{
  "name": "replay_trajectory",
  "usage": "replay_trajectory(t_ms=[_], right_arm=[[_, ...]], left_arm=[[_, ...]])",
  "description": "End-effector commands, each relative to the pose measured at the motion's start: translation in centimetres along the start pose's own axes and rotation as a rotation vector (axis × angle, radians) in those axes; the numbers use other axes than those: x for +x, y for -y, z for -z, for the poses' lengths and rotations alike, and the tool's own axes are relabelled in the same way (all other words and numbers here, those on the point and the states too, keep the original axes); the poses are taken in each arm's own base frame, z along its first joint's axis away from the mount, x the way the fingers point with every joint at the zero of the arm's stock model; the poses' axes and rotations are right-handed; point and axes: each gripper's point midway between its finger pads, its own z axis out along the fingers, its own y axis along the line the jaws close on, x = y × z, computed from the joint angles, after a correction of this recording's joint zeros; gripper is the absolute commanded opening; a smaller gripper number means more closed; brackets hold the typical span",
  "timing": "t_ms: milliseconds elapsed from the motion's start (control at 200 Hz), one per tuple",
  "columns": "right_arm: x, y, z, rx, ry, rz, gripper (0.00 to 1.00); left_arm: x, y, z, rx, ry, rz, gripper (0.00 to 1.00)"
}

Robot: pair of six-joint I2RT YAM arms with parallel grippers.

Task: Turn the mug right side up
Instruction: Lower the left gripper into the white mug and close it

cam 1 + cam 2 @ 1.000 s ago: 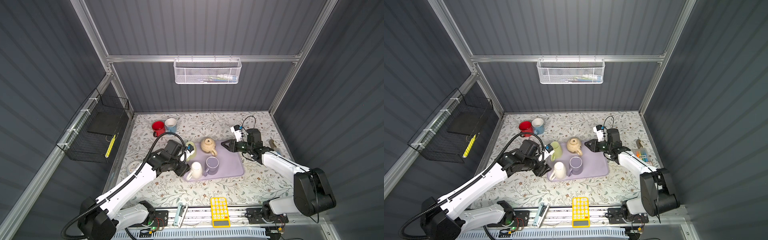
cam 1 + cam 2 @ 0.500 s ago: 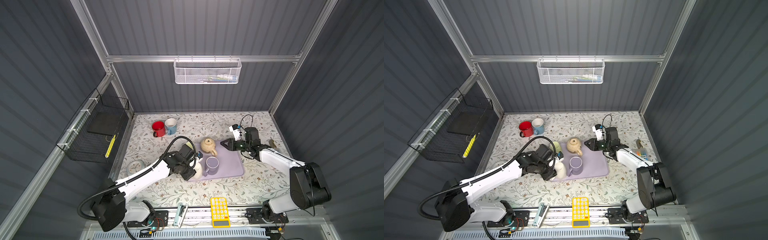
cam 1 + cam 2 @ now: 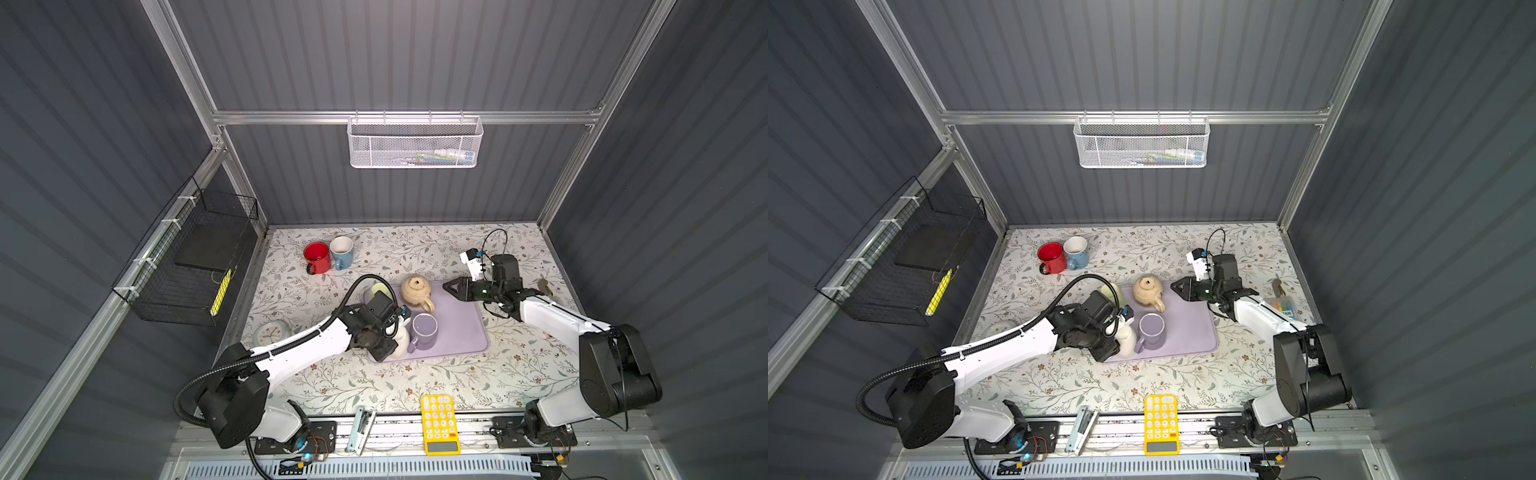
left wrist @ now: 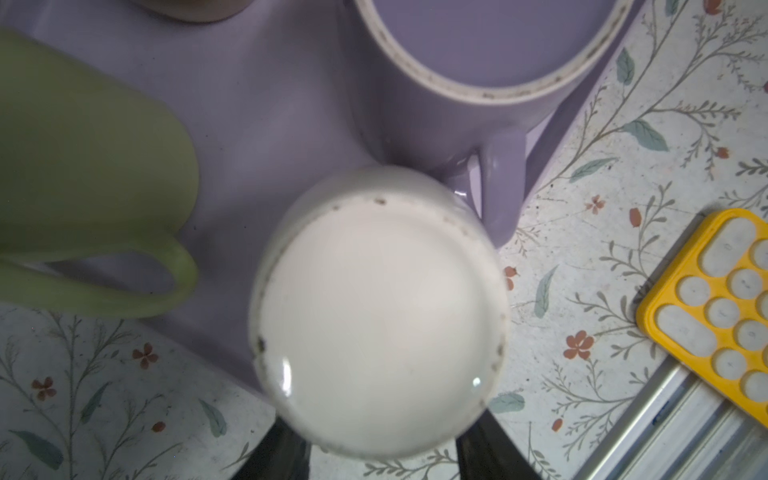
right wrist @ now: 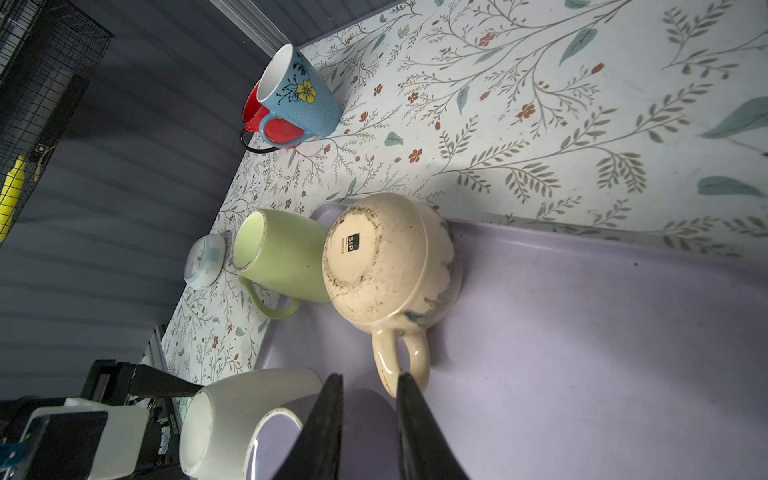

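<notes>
A small black sticker (image 5: 353,242) sits on the upward-facing base of the beige mug (image 5: 386,266), seen in the right wrist view. White letters on it read "S&P". A finer line of print runs beside them, too small to make out. Near the beige mug, a round clock (image 5: 203,262) shows a face whose numerals are too blurred to read. Farther from the beige mug, the yellow calculator (image 4: 723,291) has pale keys whose markings cannot be read.

Tray (image 3: 461,328) lay at middle of table (image 3: 523,374). On tray: mug (image 3: 401,343) at front-left corner, second mug (image 3: 424,330) just right of it, third mug (image 3: 415,289) behind both. Clock (image 3: 272,332) lay left of tray; calculator (image 3: 439,424) sat before tray, at front edge.
</notes>
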Motion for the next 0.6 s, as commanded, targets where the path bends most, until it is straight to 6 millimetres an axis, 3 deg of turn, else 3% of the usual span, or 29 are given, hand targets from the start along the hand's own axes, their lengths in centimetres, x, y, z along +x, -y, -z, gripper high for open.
replay_trajectory(t_ms=[0, 595], right_arm=[[-0.6, 0.1, 0.0, -0.002, 0.009, 0.021, 0.25], [-0.4, 0.0, 0.4, -0.002, 0.02, 0.015, 0.25]], left_arm=[[-1.1, 0.5, -0.7, 0.016, 0.043, 0.043, 0.53], [0.7, 0.9, -1.6, 0.031, 0.052, 0.13, 0.54]])
